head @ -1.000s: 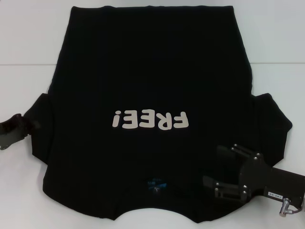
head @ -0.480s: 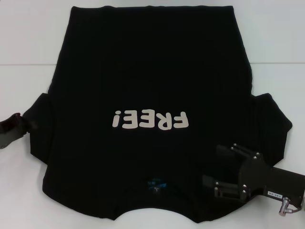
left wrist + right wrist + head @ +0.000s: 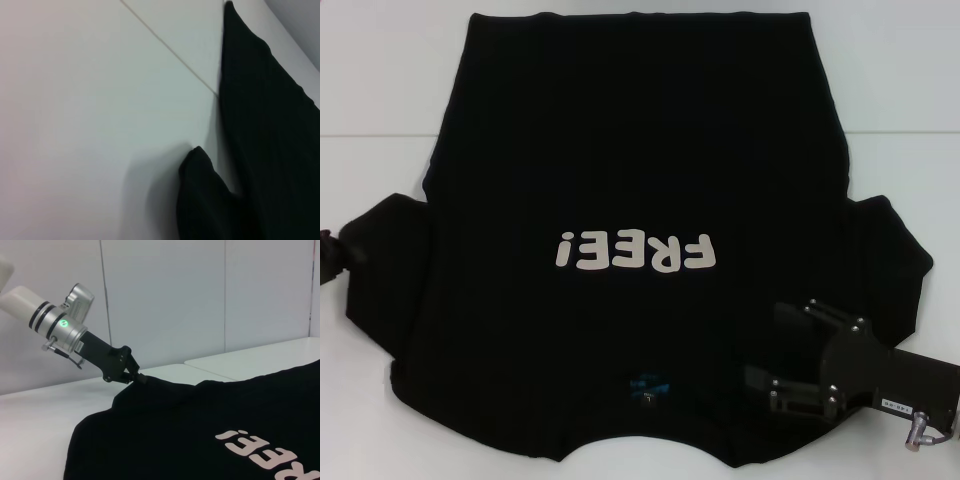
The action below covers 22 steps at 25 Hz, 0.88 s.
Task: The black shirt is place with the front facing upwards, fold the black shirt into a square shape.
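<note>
One black shirt lies spread flat on the white table, front up, filling most of the head view. Its long axis runs near-to-far from the robot: collar at the near edge, hem straight across the far edge. Off-white "FREE!" print reads upside down from the head camera, so the top of the shirt points toward the robot. Sleeves stick out to both sides at about print height. A small blue neck label shows just inside the collar.

Left gripper is at the shirt's left sleeve, at the far left edge of the head view and mostly cut off there. In the right wrist view its fingertips are pinched together on the sleeve tip, and the cloth rises slightly to that point. Left wrist view shows only the sleeve end and side edge of the shirt against the table; own fingers not in it.

Right gripper sits over the near right part of the shirt, by the right shoulder, just beside the collar. Its fingers are spread apart, pointing toward the shirt's middle, nothing between them. Cannot tell if they touch the cloth.

A thin seam line crosses the table under the shirt's far half.
</note>
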Tool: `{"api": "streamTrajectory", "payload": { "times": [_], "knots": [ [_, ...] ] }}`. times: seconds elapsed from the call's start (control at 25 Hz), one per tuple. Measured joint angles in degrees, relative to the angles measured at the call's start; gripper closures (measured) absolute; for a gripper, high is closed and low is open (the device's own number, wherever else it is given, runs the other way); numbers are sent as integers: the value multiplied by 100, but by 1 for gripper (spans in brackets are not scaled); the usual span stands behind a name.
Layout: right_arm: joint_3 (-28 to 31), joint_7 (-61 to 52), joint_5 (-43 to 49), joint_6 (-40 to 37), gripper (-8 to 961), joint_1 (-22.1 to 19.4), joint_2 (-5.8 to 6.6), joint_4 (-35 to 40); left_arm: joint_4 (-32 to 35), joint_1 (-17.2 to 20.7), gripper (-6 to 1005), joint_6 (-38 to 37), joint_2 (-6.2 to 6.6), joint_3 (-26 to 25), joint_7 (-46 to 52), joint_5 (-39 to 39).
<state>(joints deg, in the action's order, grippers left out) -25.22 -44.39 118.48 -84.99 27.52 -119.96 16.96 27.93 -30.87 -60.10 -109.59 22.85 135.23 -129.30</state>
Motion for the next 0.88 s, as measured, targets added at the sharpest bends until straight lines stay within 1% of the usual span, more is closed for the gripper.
{"api": "streamTrajectory", "payload": {
  "times": [0.24,0.48,0.88],
  "knots": [
    [0,0,0,0,25,-1,0,0,101,42,998,37,41,-10,3,-7],
    [0,0,0,-25,25,-1,0,0,154,-4,998,151,97,-9,-4,-49],
    [0,0,0,-61,25,-14,0,0,214,-86,999,1,111,-9,-4,-11]
  ]
}}
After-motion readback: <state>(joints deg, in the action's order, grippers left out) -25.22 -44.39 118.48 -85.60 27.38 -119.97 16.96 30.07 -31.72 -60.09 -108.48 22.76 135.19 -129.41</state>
